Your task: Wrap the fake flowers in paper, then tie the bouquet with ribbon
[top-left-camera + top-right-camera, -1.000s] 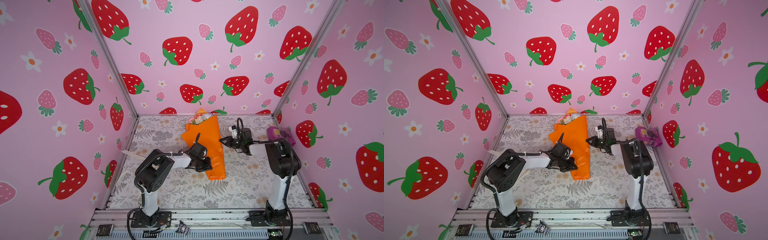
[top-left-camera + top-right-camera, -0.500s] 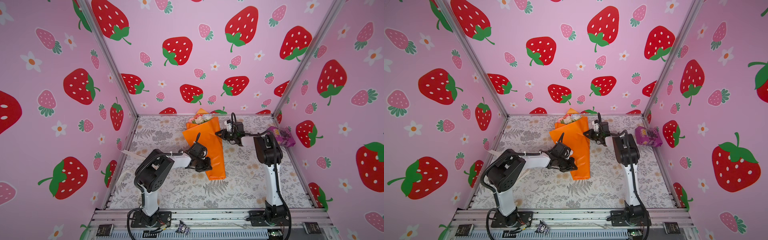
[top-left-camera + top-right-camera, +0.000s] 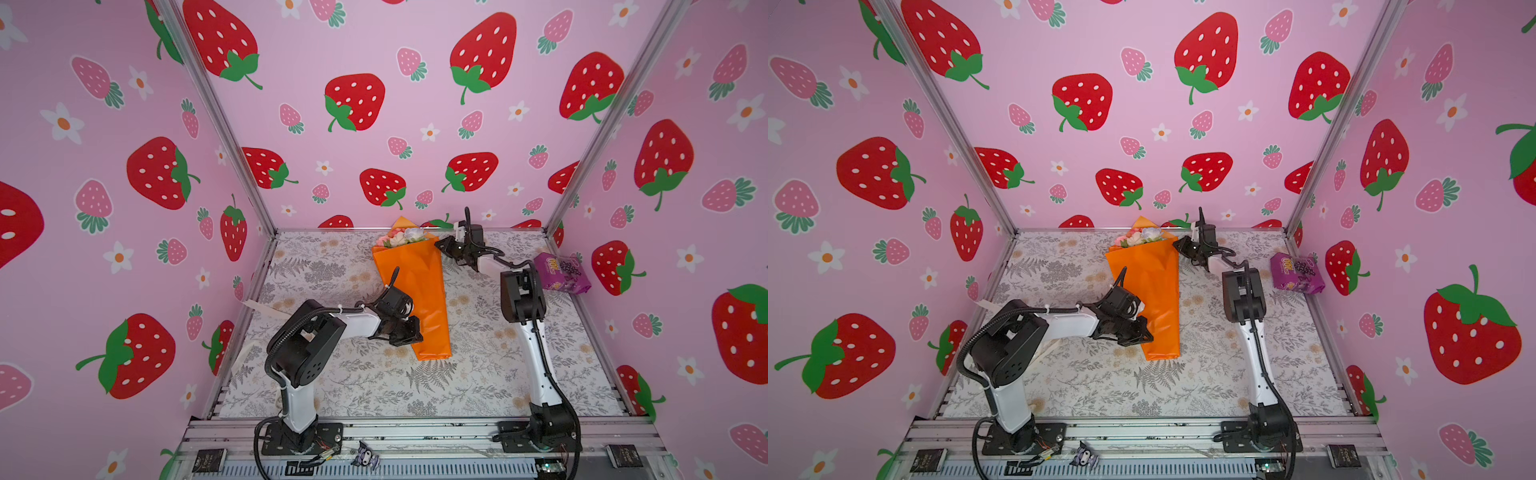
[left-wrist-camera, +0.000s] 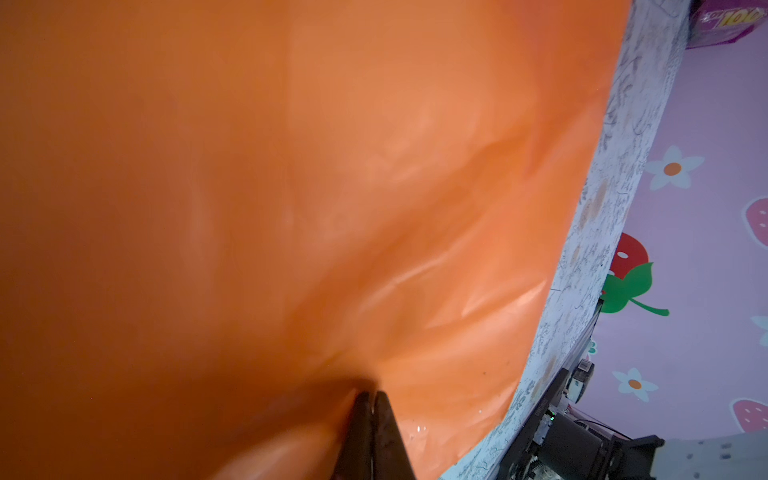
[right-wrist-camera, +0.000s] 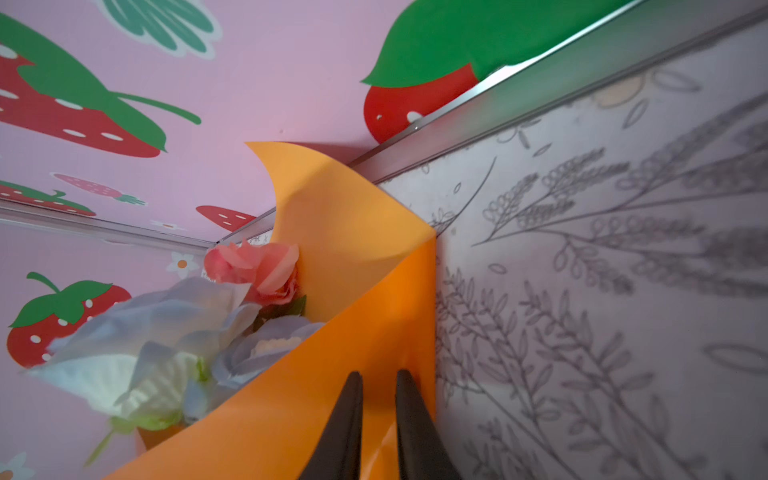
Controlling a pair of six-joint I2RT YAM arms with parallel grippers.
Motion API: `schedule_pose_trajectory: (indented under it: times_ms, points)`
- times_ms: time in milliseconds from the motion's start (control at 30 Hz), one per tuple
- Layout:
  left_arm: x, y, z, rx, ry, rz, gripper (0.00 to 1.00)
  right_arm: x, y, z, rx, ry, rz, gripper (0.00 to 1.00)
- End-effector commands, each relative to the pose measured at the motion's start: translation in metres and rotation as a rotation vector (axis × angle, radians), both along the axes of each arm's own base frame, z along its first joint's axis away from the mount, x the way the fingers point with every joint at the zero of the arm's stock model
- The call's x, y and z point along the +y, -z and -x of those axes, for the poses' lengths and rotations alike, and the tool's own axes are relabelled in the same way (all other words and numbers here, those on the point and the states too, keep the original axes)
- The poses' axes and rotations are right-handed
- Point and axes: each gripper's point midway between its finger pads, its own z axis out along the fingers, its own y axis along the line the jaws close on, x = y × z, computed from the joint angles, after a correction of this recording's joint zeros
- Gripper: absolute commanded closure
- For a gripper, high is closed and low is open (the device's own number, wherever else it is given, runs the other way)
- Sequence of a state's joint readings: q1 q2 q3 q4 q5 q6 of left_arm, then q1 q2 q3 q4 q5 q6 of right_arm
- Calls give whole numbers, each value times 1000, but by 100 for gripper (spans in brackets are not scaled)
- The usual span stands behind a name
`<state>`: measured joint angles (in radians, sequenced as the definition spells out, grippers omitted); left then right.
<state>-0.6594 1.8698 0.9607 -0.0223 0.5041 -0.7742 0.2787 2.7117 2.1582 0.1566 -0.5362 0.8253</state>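
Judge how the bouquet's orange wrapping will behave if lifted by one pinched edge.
Likely floppy: the orange wrapping creases around the shut left gripper. Probably slippery, given its glossy sheen. The flowers look light, so lifting should be easy.

The left arm (image 3: 357, 323) and right arm (image 3: 534, 365) pair white link shells with boxy black joint housings. A black ribbed cable (image 3: 307, 315) runs along the left one, cinched by a white zip tie (image 3: 340, 308). Flat black base plates (image 3: 332, 432) anchor both. The left gripper (image 4: 371, 395) and right gripper (image 5: 378, 376) end in slim, tapering black fingers (image 5: 349, 424).
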Motion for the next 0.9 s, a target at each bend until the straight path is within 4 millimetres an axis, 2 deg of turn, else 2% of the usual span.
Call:
schedule_pose_trajectory:
  times_ms: [0, 100, 167, 300, 367, 467, 533, 567, 667, 767, 867]
  points:
    - [27, 28, 21, 68, -10, -131, 93, -12, 2, -12, 45, 33, 11, 80]
    - [23, 19, 18, 43, -2, -106, 90, -8, -39, -18, -16, -31, -22, 79]
    - [20, 7, 15, 12, -2, -84, 87, -7, -75, -10, -56, -72, -12, 76]
    - [17, -31, 3, -84, -15, -41, 73, -14, -115, 32, -89, -135, 48, 66]
    - [18, -54, -4, -143, -37, -17, 61, -22, -119, 64, -95, -145, 80, 60]
    - [27, -76, -14, -201, -76, -11, 48, -36, -123, 107, -96, -144, 109, 54]
    - [39, -81, -23, -204, -116, -29, 42, -40, -114, 135, -72, -159, 129, 52]
    - [46, -81, -28, -200, -138, -34, 37, -42, -109, 148, -57, -169, 140, 52]
    - [65, -76, -47, -162, -218, -17, 28, -44, -89, 183, -9, -196, 144, 51]
    - [72, -71, -67, -127, -265, 33, 22, -43, -66, 209, 46, -207, 142, 50]
    - [74, -62, -81, -97, -298, 40, 20, -33, -47, 228, 84, -254, 128, 50]
